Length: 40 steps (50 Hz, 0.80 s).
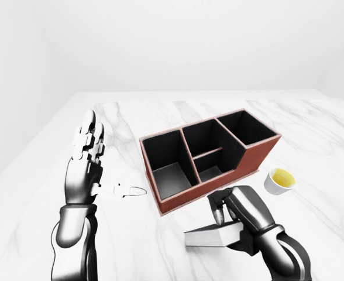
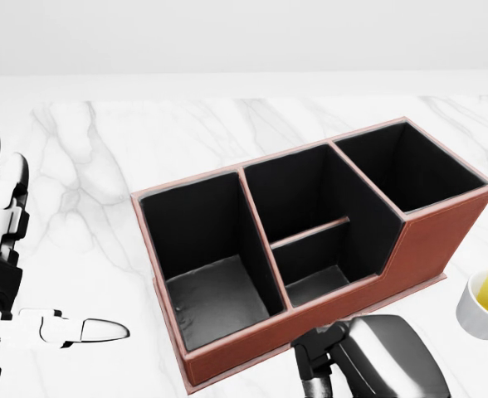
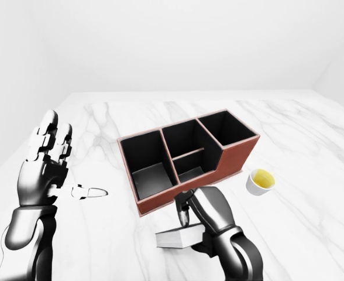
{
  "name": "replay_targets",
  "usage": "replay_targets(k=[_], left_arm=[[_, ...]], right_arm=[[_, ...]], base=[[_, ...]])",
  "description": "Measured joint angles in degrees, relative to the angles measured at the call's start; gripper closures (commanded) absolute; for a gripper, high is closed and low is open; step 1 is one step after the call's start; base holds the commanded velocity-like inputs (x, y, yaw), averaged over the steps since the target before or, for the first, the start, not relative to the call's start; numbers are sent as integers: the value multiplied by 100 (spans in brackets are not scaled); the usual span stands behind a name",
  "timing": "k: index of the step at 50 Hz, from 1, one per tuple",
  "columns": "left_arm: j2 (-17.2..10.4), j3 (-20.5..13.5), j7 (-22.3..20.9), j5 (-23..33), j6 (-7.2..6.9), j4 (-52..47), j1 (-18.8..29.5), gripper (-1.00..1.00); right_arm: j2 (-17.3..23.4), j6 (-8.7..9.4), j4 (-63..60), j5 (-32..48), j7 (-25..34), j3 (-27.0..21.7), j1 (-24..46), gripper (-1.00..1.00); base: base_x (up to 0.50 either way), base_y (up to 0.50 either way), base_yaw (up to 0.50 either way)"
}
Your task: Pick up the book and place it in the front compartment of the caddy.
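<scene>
**Right hand grips the book below the caddy**

The right hand (image 1: 233,213) has its fingers closed round the book (image 1: 210,236), a pale volume held flat and level just below the caddy's near wall in the left-eye view; whether it rests on the desk (image 1: 336,152) or is lifted cannot be told. The brown caddy (image 2: 431,240) stands on the marble desk, its black compartments all empty. A small white cup (image 1: 279,180) of yellow liquid stands just right of the caddy. The left hand (image 3: 46,161) hangs raised at the left, fingers close together and upright, thumb out sideways, holding nothing.
</scene>
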<state>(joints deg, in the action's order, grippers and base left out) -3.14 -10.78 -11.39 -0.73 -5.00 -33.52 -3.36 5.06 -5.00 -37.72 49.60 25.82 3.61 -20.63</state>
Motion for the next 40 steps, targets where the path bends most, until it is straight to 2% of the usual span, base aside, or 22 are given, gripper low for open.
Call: replay_targets(k=[17, 40], left_arm=[[-9, -30, 2, -24, 0, -31, 10, -100], [-9, -49, -5, -29, 0, -56, -4, -100]], right_arm=[[-113, 0, -610, -154, 648, -291, 717, 100], [-33, 0, -958, -179, 1279, -454, 1907, 100]], base=[[0, 0, 0], [0, 0, 0]])
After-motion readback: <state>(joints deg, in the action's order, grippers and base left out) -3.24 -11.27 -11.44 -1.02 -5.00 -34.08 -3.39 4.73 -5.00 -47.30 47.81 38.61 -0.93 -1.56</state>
